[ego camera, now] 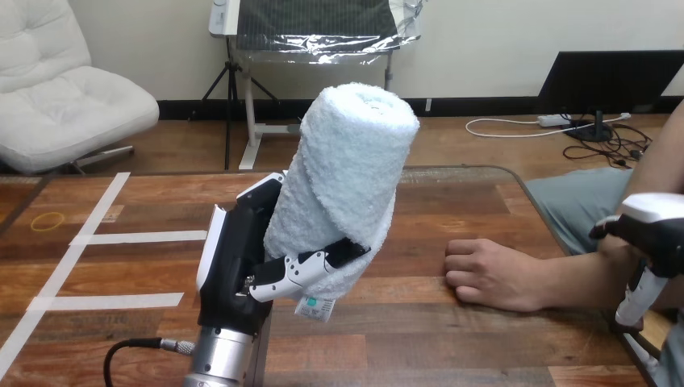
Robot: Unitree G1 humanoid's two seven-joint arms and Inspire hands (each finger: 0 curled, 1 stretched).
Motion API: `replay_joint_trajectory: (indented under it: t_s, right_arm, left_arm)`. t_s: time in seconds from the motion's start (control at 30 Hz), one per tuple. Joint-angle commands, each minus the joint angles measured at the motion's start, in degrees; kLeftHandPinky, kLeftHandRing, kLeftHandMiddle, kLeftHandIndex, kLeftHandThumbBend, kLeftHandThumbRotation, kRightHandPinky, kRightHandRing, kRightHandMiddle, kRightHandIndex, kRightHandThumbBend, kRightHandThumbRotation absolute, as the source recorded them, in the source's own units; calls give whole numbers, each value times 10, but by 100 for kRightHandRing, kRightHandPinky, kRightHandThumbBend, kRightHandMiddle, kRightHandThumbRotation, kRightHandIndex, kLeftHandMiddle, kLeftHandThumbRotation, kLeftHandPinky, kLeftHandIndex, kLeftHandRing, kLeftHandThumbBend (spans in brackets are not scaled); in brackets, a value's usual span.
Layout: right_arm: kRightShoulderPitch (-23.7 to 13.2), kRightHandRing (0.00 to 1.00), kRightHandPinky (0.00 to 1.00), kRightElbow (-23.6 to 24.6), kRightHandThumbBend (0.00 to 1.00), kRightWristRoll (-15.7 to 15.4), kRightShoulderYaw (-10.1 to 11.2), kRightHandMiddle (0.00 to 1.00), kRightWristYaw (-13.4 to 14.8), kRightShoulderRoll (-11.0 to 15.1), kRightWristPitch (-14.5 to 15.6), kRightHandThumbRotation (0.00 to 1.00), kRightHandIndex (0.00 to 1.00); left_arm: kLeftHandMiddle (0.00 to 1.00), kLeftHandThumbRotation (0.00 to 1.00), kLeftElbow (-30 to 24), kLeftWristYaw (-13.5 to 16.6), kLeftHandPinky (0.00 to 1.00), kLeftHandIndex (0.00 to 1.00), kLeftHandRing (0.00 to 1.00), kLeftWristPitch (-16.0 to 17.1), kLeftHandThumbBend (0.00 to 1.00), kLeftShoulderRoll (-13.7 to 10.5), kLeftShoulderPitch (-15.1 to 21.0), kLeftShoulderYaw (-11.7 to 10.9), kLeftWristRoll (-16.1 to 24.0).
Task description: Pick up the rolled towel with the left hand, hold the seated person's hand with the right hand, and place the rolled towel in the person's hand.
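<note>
While the left hand (242, 266) grips the rolled towel (347, 169), fingers and thumb wrapped round its lower end, the roll stands nearly upright, leaning a bit right, held up over the wooden table (452, 347). A small tag (314, 308) hangs at the towel's bottom. The person's hand (484, 270) lies palm down on the table at right, fingers loosely curled, apart from the towel. The right hand (657, 230) sits over the person's forearm behind the wrist; its fingers are open, not gripping it. White tape strips (137, 238) mark the table's left part.
</note>
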State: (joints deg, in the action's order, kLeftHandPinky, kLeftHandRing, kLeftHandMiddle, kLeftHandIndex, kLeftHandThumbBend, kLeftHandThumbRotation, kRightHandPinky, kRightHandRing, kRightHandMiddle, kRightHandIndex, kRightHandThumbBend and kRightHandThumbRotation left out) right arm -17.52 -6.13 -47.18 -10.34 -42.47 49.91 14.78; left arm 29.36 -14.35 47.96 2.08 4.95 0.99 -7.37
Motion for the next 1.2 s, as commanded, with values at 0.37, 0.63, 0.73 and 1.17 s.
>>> replay_joint_trajectory:
  t_s: [0.37,0.63,0.73,1.17]
  right_arm:
    - [-71,99,97,-89,78,-13,-42,97,38,-1,-43,15,92]
    - [-79,100,97,-105,77,-17,-59,97,47,-6,-53,17,91]
    - [-78,99,97,-106,77,-14,-62,96,52,-7,-58,16,91]
    - [-86,97,96,-125,74,-21,-84,95,56,-13,-59,17,89]
  left_arm:
    - [45,19,-20,-8,35,50,39,-3,77,1,34,-4,-15]
    - [45,19,-21,-9,35,50,39,-2,77,-1,32,-6,-12]
    - [45,19,-24,-11,35,50,39,-6,77,-1,30,-5,-15]
    - [45,19,-29,-5,35,50,39,-12,78,-1,26,-7,-10]
